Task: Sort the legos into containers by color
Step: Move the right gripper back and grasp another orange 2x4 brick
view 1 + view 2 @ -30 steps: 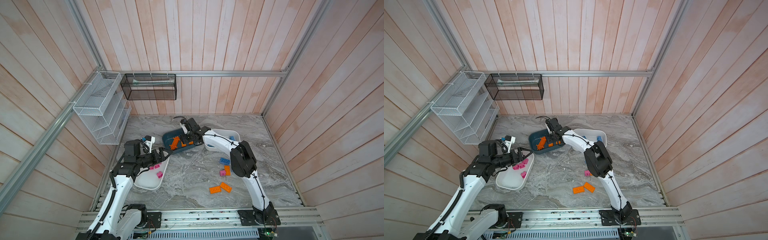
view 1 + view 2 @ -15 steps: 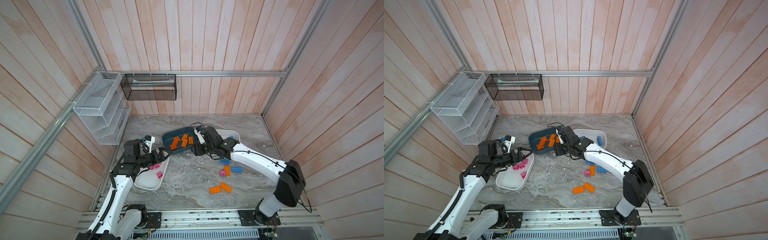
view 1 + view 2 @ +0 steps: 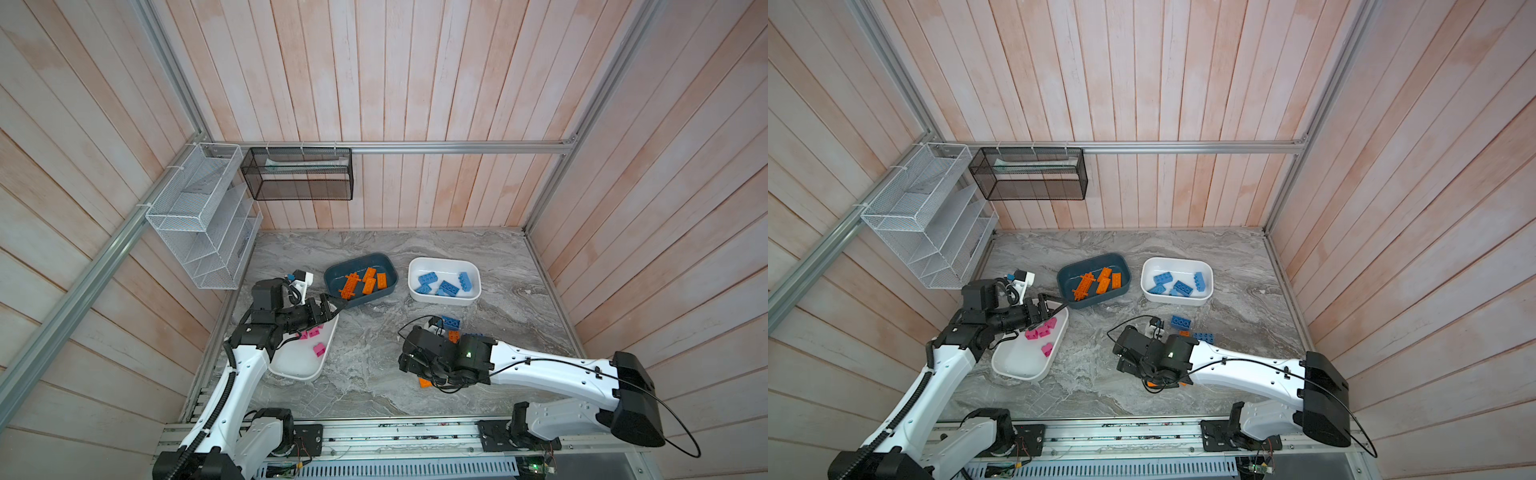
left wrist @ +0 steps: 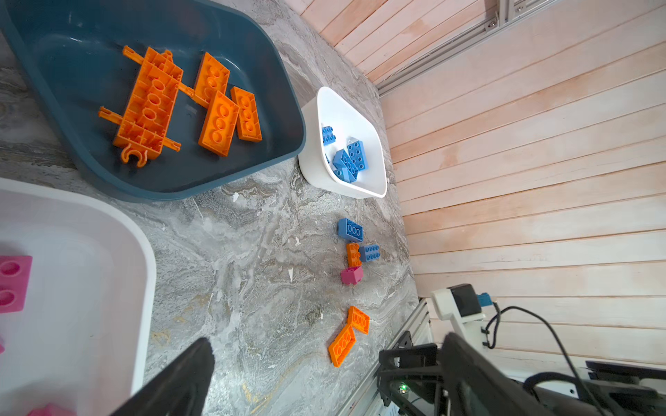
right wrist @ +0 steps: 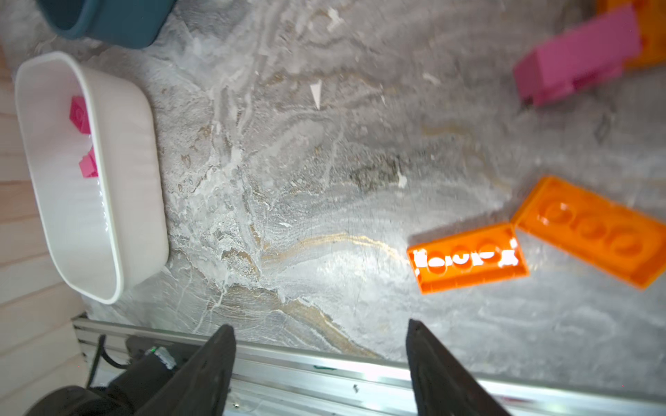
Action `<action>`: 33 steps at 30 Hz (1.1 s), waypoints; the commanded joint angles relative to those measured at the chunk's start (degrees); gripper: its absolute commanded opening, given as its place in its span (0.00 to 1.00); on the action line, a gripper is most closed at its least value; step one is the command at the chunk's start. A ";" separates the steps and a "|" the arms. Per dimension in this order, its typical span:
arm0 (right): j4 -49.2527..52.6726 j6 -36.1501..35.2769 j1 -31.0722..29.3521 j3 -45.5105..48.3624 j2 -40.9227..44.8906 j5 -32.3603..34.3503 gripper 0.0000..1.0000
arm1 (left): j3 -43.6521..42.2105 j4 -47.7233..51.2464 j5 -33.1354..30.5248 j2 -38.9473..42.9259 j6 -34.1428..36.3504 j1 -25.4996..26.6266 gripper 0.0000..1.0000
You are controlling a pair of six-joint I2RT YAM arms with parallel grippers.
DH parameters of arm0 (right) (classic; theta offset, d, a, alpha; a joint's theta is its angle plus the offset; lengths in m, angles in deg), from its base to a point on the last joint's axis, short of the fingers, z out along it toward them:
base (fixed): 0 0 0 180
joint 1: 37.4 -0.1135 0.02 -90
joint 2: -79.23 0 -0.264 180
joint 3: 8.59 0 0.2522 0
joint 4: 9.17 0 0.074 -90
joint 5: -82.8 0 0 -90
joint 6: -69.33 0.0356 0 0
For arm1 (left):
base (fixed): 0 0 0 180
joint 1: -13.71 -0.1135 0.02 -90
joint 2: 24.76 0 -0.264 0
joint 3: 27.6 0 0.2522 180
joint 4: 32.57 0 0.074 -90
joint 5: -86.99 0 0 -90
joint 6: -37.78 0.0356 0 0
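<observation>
Pale wooden slats are closing in a grey marbled bench (image 3: 365,357), and I am working low over its near edge. My right gripper (image 5: 319,335) is hovering just above the stone with its fingers spread apart and nothing between them; it is touching no brick.

The nearer orange brick (image 5: 466,257) is lying flat, hollow side up, a little ahead of my fingertips and offset toward one finger rather than centred in the gap. Its long axis is running roughly along the line from one fingertip to the other, so as I am judging it, closing now would catch it end to end. A turn of the wrist looks needed to pinch its short width. A second orange brick (image 5: 591,230) is touching it at a corner, and a pink brick (image 5: 576,59) is lying farther ahead.

The teal tub (image 3: 347,266), already holding orange pieces, is sitting well beyond my right gripper, across the bench. My left gripper (image 3: 334,303) is hanging wide open and empty over the white tub (image 3: 299,365) of pink bricks, well apart from these loose ones, so my right arm is clearly the nearer.
</observation>
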 commanded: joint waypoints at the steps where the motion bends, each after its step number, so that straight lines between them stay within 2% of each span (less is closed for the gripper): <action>1: 2.64 16.89 -0.80 3.45 -1.50 -1.26 0.77 | -0.78 -1.97 1.12 -0.22 0.33 0.33 1.00; 7: -2.49 26.85 -0.56 10.47 0.56 -0.75 0.77 | -0.93 -1.42 1.05 -0.17 1.16 0.33 1.00; 11: -2.95 28.78 1.06 12.35 0.85 0.14 0.77 | -1.03 -1.70 0.99 -0.59 1.22 0.33 1.00; 23: -5.94 20.86 8.07 11.43 -4.40 -1.48 0.70 | -0.59 -2.15 0.72 -1.37 1.06 0.33 1.00; 30: -4.90 18.76 8.41 9.04 -8.99 -3.52 0.65 | -0.47 -1.77 0.36 -0.93 1.23 0.27 1.00; 33: -5.28 18.31 8.40 9.01 -10.17 -3.31 0.60 | -0.49 -1.69 0.41 -0.95 1.24 0.30 1.00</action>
